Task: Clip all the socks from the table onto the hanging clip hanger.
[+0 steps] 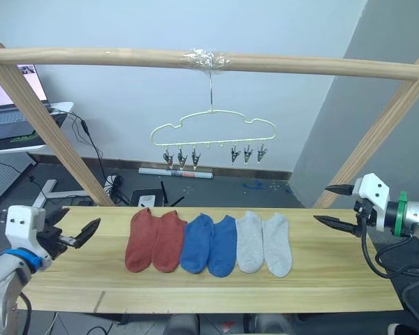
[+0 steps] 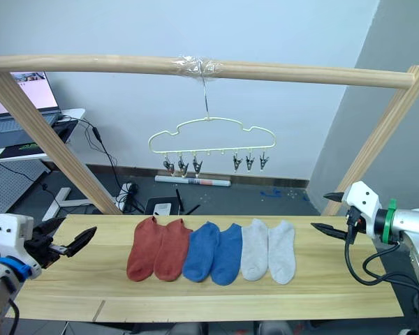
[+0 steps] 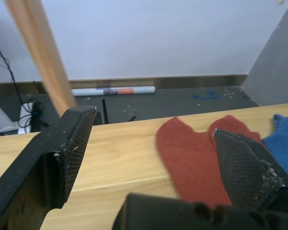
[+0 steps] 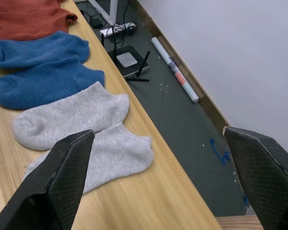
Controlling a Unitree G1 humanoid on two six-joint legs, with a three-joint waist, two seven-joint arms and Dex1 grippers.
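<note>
Several socks lie side by side mid-table [image 1: 335, 279]: two rust-red socks [image 1: 153, 241], two blue socks [image 1: 208, 244] and two light grey socks [image 1: 264, 243]. Above and behind them the pale yellow clip hanger [image 1: 213, 129] hangs by its hook from the pole, its metal clips [image 1: 181, 158] all bare. My left gripper [image 1: 80, 223] hovers open over the table's left end, well left of the red socks [image 3: 192, 153]. My right gripper [image 1: 321, 204] is open near the right end, pointing toward the grey socks [image 4: 72, 117]. Neither holds anything.
A thick wooden pole frame [image 1: 195, 61] spans the table, with slanted legs at the left [image 1: 49, 132] and right [image 1: 377, 132]. Behind it on the floor lie cables, a black box [image 4: 128, 58] and a white tube [image 1: 176, 172]. A laptop [image 1: 10, 105] sits on a desk at the far left.
</note>
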